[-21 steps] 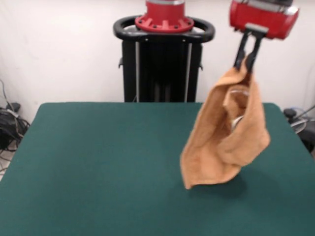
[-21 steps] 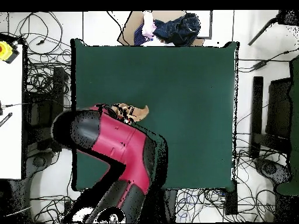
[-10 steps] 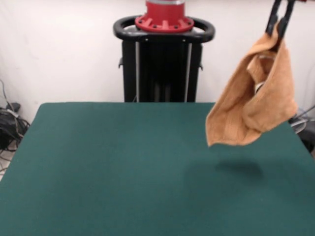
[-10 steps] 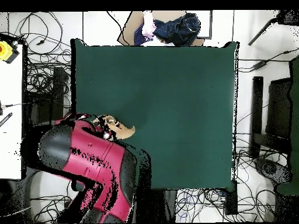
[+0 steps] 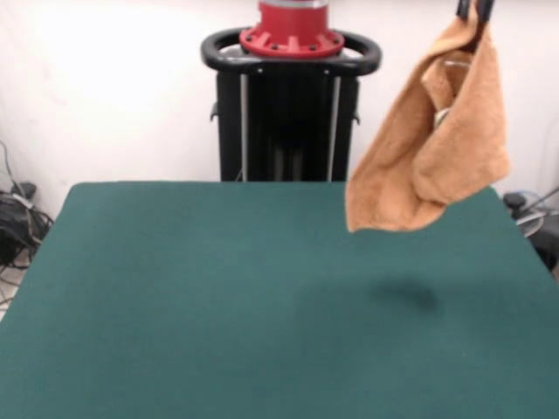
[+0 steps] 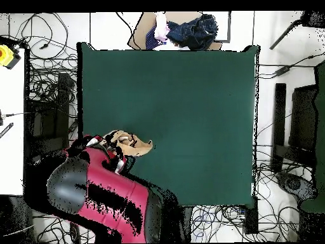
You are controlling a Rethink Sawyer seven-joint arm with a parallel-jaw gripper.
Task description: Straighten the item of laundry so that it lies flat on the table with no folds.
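The towel (image 5: 434,144) hangs in the air, clear of the table (image 5: 218,297), with its top corner pinched in the closed gripper (image 5: 472,10) at the upper edge of the front view. It droops in folds, and its lowest corner points down to the left. A faint shadow lies on the green cloth under it. From overhead, the red arm (image 6: 105,200) leaves most of the towel (image 6: 134,145) in view.

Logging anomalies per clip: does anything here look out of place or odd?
No. The towel hangs bunched and folded from the gripper at the picture's top right, high above the table, touching nothing; only its shadow falls on the green top.
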